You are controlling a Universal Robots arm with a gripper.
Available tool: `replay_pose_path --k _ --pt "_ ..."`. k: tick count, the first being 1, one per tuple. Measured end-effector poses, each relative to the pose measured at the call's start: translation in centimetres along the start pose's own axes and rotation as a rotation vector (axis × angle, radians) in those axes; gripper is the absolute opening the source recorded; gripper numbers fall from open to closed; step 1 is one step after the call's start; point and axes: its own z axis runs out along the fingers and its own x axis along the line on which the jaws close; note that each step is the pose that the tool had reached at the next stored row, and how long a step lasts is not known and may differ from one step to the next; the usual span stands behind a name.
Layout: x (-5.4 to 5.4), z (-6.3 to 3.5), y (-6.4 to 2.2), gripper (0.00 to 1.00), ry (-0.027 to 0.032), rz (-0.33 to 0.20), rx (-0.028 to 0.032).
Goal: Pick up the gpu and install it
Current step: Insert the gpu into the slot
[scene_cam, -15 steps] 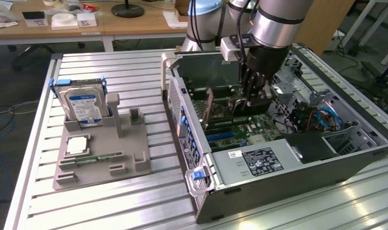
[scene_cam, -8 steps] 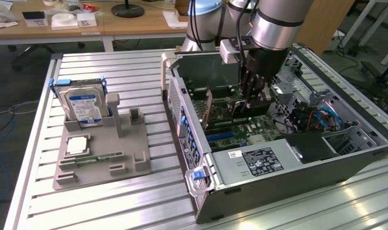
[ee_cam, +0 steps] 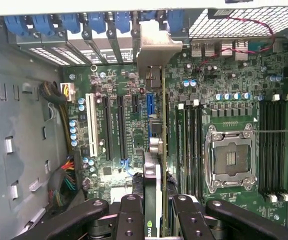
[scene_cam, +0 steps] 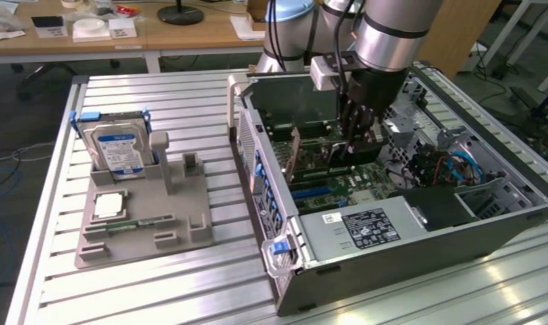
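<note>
The gpu (ee_cam: 154, 187) is seen edge-on in the wrist view as a thin dark card. Its silvery bracket (ee_cam: 156, 47) is still short of the case's rear slot openings. My gripper (ee_cam: 156, 220) is shut on the card's near end, one dark finger on each side. The card runs down over the motherboard (ee_cam: 119, 145), next to the blue slot (ee_cam: 150, 105) and beside the long black slots; it is not seated yet. In the exterior view my gripper (scene_cam: 360, 145) reaches down into the open computer case (scene_cam: 256, 145) with the gpu (scene_cam: 333, 159) held low above the board.
A grey fixture (scene_cam: 147, 210) at the exterior view's left holds a hard drive (scene_cam: 120, 149) with a blue-white label and a small green memory stick (scene_cam: 139, 221). Inside the case are the power supply (scene_cam: 369, 227), the CPU socket (ee_cam: 231, 160) and cable bundles (ee_cam: 66, 177).
</note>
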Motion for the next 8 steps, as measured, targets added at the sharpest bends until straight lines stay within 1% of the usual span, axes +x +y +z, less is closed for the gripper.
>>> replay_pose_path --k 5,8 --pt "0.0 0.07 0.03 0.27 -0.0004 -0.003 0.0" --pt "0.03 0.14 0.32 0.27 0.0001 -0.002 -0.0002"
